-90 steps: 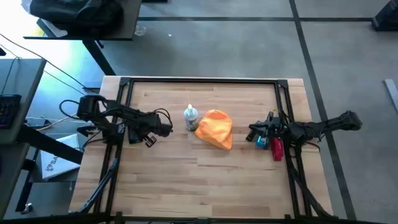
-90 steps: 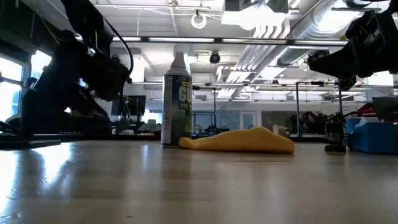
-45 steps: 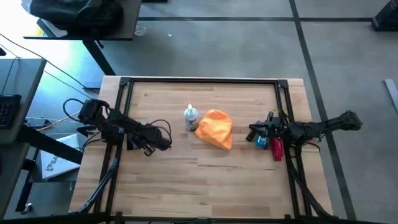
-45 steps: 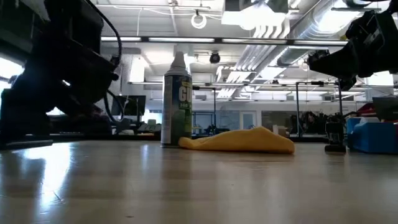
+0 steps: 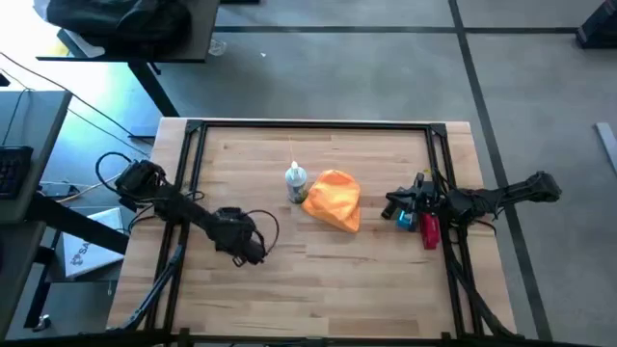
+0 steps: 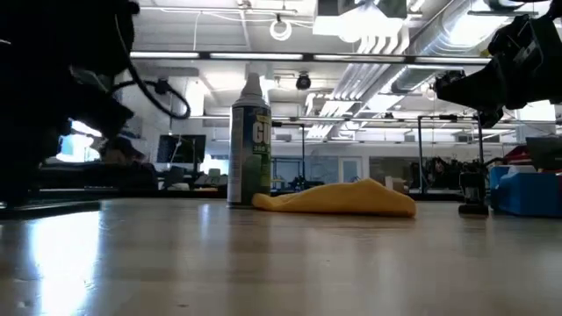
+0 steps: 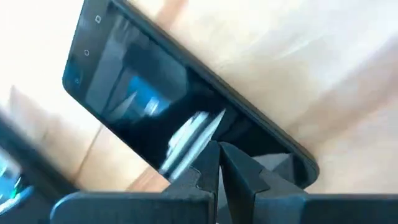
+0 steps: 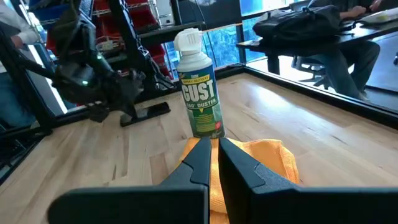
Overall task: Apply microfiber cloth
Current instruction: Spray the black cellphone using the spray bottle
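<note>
The orange microfiber cloth (image 5: pixel 335 200) lies crumpled on the table's middle, its left edge against an upright duster can (image 5: pixel 295 181). The low view shows both, cloth (image 6: pixel 342 199) and can (image 6: pixel 250 145). My left gripper (image 5: pixel 249 249) is shut, at the left near the middle, holding a black phone (image 7: pixel 137 93) above the wood. My right gripper (image 5: pixel 390 207) is shut and holds nothing. It hangs above the table right of the cloth (image 8: pixel 261 155) and points at it. My left gripper (image 7: pixel 219 155) points down. Its fingertips grip the phone, near one long edge and toward one end. The phone is held up off the table. The phone is held between the fingers.
A dark metal frame (image 5: pixel 308 125) runs around the tabletop. Red and blue parts (image 5: pixel 429 231) sit by the right arm's base. Bare wood lies in front of the cloth and the can, toward the near edge.
My left gripper has moved toward the table's near edge and a little to the right, away from the can. The cloth, the can and my right gripper have stayed put.
</note>
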Controlling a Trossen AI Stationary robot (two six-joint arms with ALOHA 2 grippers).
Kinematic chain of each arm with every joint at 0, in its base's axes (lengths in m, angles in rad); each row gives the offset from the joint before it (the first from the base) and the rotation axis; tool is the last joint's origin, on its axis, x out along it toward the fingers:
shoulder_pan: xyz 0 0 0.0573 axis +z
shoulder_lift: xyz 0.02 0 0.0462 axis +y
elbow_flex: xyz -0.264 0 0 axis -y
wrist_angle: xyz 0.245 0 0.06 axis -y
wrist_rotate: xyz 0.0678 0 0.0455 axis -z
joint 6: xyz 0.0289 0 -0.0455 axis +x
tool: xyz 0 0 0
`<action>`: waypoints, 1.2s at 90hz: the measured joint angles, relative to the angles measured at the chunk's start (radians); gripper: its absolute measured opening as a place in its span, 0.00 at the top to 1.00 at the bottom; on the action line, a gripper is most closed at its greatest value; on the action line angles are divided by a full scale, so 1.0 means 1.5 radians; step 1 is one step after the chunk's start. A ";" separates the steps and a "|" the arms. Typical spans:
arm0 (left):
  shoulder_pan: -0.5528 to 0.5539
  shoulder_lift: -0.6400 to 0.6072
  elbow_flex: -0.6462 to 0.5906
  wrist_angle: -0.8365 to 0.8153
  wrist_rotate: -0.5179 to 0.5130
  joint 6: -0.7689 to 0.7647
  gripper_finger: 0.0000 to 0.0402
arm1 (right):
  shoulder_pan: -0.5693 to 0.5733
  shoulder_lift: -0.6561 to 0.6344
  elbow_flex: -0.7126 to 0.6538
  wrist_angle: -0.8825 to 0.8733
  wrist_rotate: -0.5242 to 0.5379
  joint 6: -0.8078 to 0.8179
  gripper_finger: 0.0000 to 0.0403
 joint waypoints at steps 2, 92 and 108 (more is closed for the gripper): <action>-0.003 0.000 0.001 0.015 -0.005 0.012 1.00 | 0.000 0.000 0.000 0.000 0.000 0.000 1.00; -0.049 -0.001 0.207 0.084 -0.125 0.270 1.00 | 0.000 0.000 0.000 0.002 0.000 -0.001 1.00; -0.068 -0.001 0.177 0.084 -0.129 0.223 0.97 | 0.000 0.000 0.000 0.031 -0.006 0.069 1.00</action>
